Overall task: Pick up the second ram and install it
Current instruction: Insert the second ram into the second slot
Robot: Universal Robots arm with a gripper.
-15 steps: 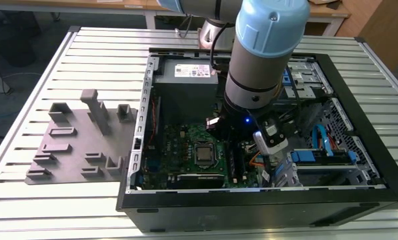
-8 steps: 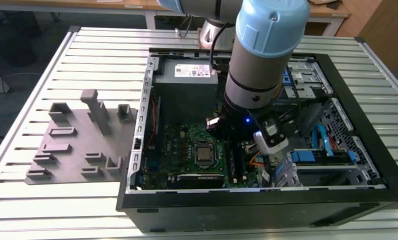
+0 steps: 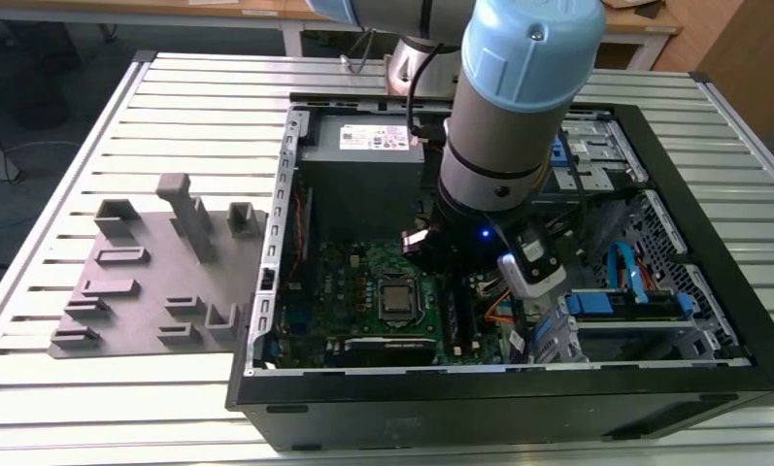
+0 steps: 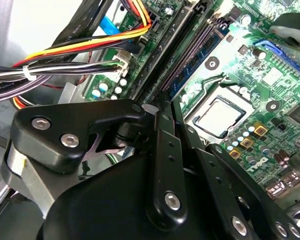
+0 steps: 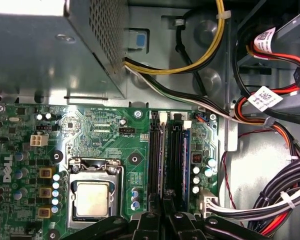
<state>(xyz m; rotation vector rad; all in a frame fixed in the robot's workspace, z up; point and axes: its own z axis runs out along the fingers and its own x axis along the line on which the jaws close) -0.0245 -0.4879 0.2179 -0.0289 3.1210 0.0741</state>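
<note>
a: how far along is it?
b: the fixture plate point(image 3: 141, 282) holds no stick. in the computer case point(image 3: 517, 398), the processor point(image 5: 91, 198) sits socketed. the gripper point(image 5: 162, 212) is down over the memory slots point(image 5: 165, 160), jaws narrow, pinching the second ram point(image 5: 186, 157) edge-on.
a: seated?
b: can't tell.

A white sticker point(image 3: 378, 139) with fine dark print sits on the power supply point(image 3: 360, 180) in the exterior view, too small to read. In the first wrist view, two white barcode tags point(image 5: 264, 98) hang on the cables point(image 5: 285, 135) (their print is illegible), and white lettering point(image 5: 5, 167) runs along the motherboard point(image 5: 115, 145) edge.
</note>
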